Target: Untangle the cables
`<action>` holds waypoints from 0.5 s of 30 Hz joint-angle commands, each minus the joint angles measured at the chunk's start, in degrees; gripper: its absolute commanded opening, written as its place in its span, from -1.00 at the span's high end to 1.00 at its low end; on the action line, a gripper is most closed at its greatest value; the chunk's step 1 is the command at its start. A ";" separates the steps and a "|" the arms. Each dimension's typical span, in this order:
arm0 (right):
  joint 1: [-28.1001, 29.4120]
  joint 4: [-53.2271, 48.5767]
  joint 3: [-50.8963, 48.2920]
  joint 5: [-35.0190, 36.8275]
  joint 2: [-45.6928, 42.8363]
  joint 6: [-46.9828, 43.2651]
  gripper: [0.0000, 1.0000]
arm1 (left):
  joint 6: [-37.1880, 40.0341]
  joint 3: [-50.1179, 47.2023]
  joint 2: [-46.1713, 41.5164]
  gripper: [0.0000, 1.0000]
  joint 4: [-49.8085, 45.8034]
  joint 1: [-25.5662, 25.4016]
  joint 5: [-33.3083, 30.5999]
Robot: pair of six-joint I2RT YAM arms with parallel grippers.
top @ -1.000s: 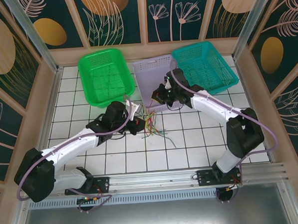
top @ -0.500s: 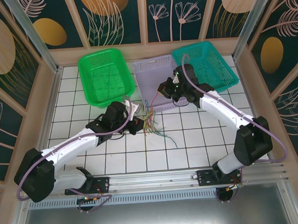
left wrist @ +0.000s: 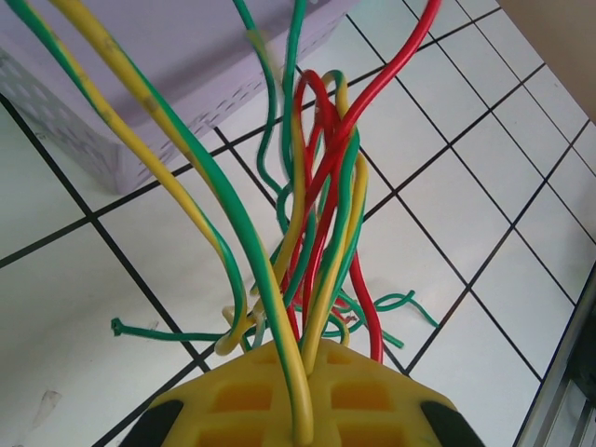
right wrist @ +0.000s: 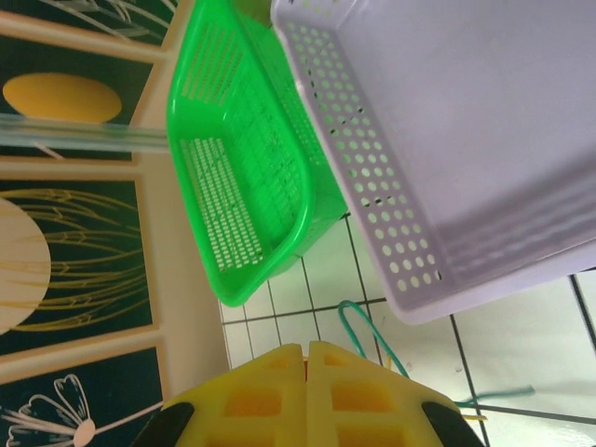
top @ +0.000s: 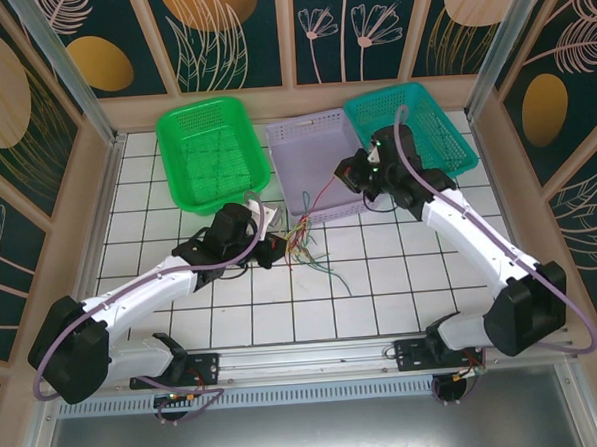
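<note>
Left hand [top: 276, 247] sits low over the white-tiled worktop [top: 382, 289], just near of the lilac basket [top: 309, 143]. In the left wrist view its yellow fingers [left wrist: 233, 400] are pressed together on the cables [left wrist: 312, 233]: green, yellow, red and green-yellow striped strands rise out of the grip as one bunch, and one striped strand runs down over the seam between the fingers. In the top view the cables [top: 305, 245] fan out just right of that hand, with loose green ends trailing right and near across the tiles. Right hand [top: 350, 173] is raised over the right near corner of the lilac basket, beside the teal basket [top: 414, 127]. In the right wrist view the right hand [right wrist: 305, 382] has its fingers together with only a thin seam between them. A red cable [top: 322, 190] runs from the bunch up and right, over the lilac basket's near wall, to this hand. In the left wrist view it leaves the bunch toward the upper right [left wrist: 391, 70]. The pinch point itself is hidden by the fingers. A green strand [right wrist: 358, 326] lies on the tiles near of the lilac basket. Green basket [top: 214, 148] stands left of the lilac one, touched by neither hand
</note>
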 commanded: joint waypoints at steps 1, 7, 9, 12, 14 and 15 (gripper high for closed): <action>-2.89 1.66 1.52 5.34 -4.13 0.72 1.00 | 0.71 -1.97 1.10 1.00 -6.42 -0.43 -1.04; -6.33 -0.14 2.40 6.25 -7.21 0.50 1.00 | 0.49 -2.06 1.59 1.00 -7.11 -0.42 -2.24; -7.70 -0.39 2.68 6.03 -8.09 0.95 1.00 | 0.50 -2.05 1.92 1.00 -7.19 -0.44 -2.41; -9.86 -0.41 3.29 5.46 -9.32 1.76 1.00 | 0.64 -1.93 2.28 1.00 -7.34 -0.45 -2.21; -11.15 -0.58 4.16 5.17 -9.87 2.26 1.00 | 0.80 -1.83 2.65 1.00 -7.56 -0.59 -2.03; -11.73 -1.06 4.91 5.57 -10.24 2.39 1.00 | 0.87 -1.84 2.70 1.00 -7.56 -0.61 -1.98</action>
